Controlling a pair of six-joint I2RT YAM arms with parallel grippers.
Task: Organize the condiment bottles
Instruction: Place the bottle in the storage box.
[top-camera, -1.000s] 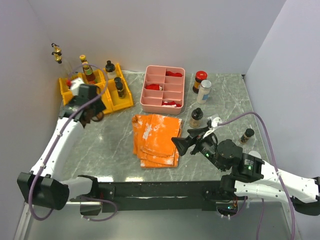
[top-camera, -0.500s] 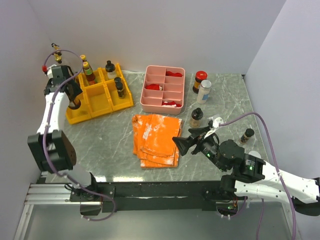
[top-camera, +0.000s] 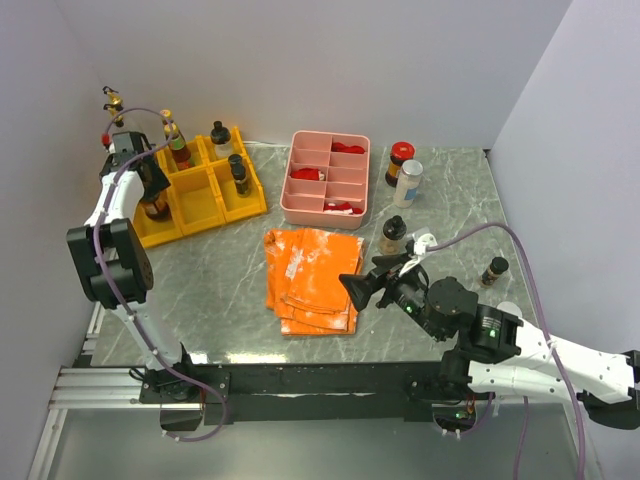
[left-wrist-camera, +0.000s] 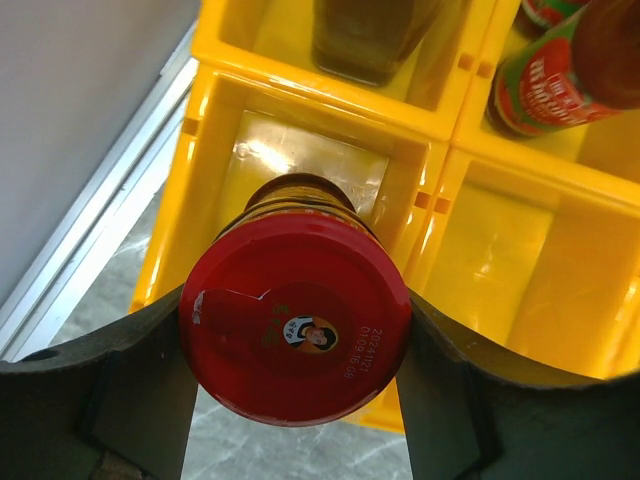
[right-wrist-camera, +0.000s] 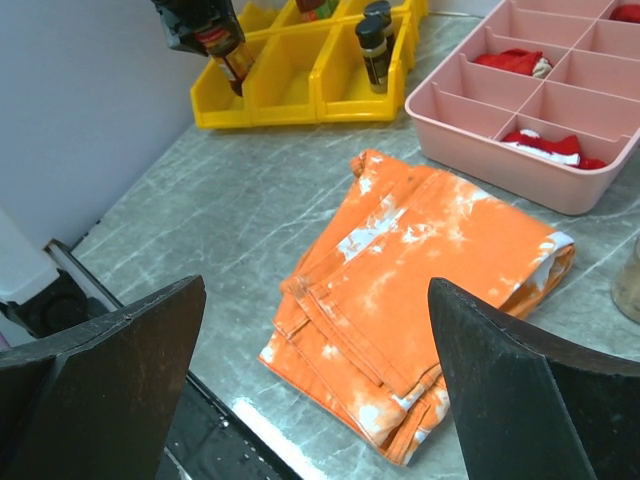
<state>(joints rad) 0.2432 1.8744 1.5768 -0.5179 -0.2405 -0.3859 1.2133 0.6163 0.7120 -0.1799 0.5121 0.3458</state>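
Observation:
My left gripper is shut on a dark jar with a red cap, one finger on each side of the cap. The jar is over the front-left compartment of the yellow bins; I cannot tell whether it rests on the floor. Other condiment bottles stand in the bins: a yellow-capped sauce bottle and two black-capped bottles. On the table at the right stand a red-capped jar, a white bottle, a small jar and a small dark bottle. My right gripper is open over the orange cloth's right edge.
A pink divided tray with red pieces sits at the middle back. The folded orange cloth lies in front of it. Walls close in the table's back, left and right. Black frame rails run along the near edge.
The left arm swung left with the red-capped jar, from in front of the bins to their front-left compartment. The right gripper shifted slightly left and stayed open.

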